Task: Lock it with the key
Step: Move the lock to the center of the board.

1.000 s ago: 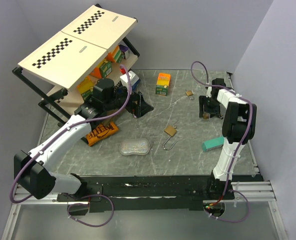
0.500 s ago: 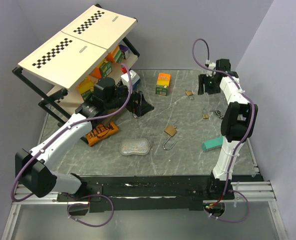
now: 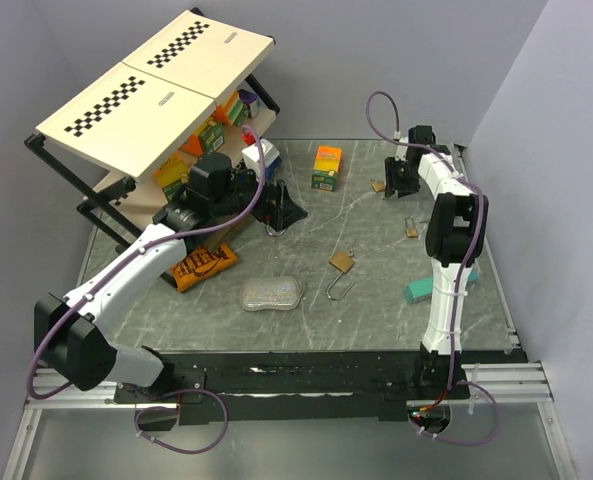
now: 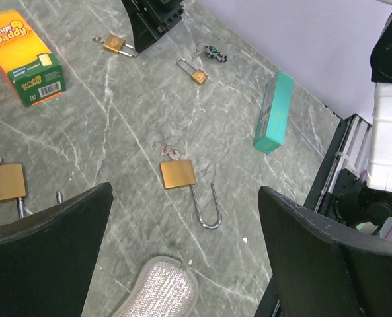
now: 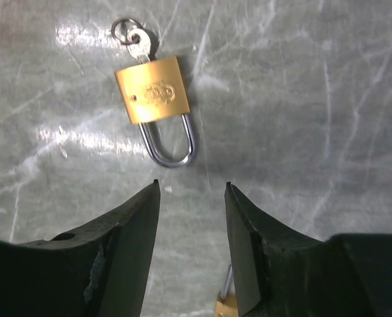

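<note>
One brass padlock (image 5: 152, 90) with silver U-shackle (image 5: 170, 150), ringed key (image 5: 137, 41) in its base

Small brass padlock (image 5: 151, 90) lying flat near the far right corner of the tabletop (image 3: 376, 300); steel shackle (image 5: 170, 150) seated closed, key (image 5: 140, 43) inserted at the opposite end

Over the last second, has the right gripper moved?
Yes. The right gripper swung left and farther out, nearer the sponge box, now above a small padlock.
</note>
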### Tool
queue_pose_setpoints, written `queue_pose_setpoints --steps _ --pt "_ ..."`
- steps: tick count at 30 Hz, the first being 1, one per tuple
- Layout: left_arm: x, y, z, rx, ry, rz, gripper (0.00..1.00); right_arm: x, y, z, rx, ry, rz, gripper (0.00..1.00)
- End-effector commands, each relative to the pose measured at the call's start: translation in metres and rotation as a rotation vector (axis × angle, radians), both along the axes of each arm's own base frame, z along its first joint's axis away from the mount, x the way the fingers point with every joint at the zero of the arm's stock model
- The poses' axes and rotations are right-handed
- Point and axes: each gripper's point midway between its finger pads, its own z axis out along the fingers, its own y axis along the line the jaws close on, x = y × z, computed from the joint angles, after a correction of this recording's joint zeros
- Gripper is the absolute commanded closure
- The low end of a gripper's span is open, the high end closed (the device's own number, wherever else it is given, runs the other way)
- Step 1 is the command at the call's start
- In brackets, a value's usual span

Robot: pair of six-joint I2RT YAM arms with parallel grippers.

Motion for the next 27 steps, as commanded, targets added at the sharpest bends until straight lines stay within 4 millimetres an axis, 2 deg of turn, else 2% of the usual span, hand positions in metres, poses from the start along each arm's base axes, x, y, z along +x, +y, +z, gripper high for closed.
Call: queue_pose_setpoints --steps 1,3,9,10,14,21,25,27 --pt "0.006 0.001 0.017 -0.024 -0.036 0.007 0.04 0.018 0.012 0.019 0.019 -0.056 -0.015 0.51" --pt "0.007 0.002 0.016 -0.020 -0.032 0.007 0.04 0.020 0.019 0.017 0.020 -0.061 0.001 0.52" --pt "0.011 0.005 0.012 -0.014 -0.023 0.012 0.04 0.026 0.020 0.011 0.025 -0.071 0.002 0.52" --pt "0.011 0.005 0.012 -0.014 -0.024 0.014 0.04 0.027 0.034 0.011 0.026 -0.075 0.028 0.52" --pt "0.013 0.006 0.009 -0.006 -0.017 0.016 0.04 0.028 0.039 0.002 0.034 -0.059 0.027 0.52" --pt "0.019 0.009 0.006 -0.004 0.001 0.025 0.04 0.024 0.041 -0.014 0.038 -0.023 0.025 0.54" --pt "0.022 0.010 0.005 -0.003 0.006 0.029 0.04 0.013 0.042 -0.026 0.039 0.021 0.020 0.55" --pt "0.023 0.009 0.007 -0.007 0.004 0.026 0.04 0.008 0.044 -0.029 0.050 0.039 0.022 0.60"
